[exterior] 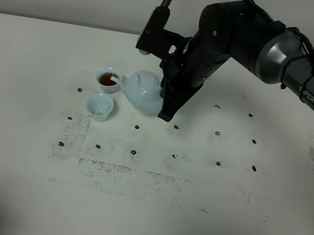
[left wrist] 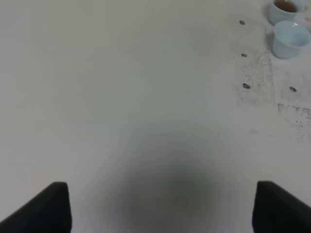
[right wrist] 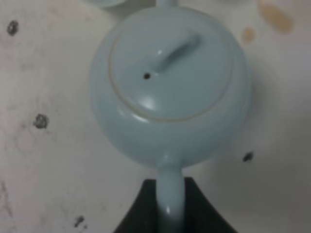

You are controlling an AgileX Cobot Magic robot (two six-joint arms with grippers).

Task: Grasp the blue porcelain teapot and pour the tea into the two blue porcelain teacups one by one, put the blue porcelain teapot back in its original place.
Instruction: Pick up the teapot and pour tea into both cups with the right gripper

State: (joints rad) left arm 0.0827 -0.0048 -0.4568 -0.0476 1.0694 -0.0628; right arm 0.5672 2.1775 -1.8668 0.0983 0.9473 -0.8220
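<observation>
Right wrist view: right pincer (right wrist: 170, 211) squeezes the teapot (right wrist: 170, 82) by its handle (right wrist: 170, 182), so it can tip tea into the tea-filled cup (exterior: 108, 78) beside the teapot.

The pale-blue round-bodied porcelain teapot (exterior: 144, 93) is held up left of centre above the white surface (exterior: 219, 214), and its spout is reaching leftward over the rim of the rear small pale-blue handleless porcelain teacup (exterior: 108, 80), which is holding dark tea. The front matching pale-blue porcelain teacup (exterior: 99, 107) is standing just before the rear one, near the teapot's front-left. At the teapot's right side the black right end effector (exterior: 165, 104) is pinching the loop handle between its fingers. Small dark marks (exterior: 217, 132) are lying in rows right of and before the teapot. The left end effector (left wrist: 165, 208) is hanging wide-fingered over bare surface, well apart from both cups.
</observation>
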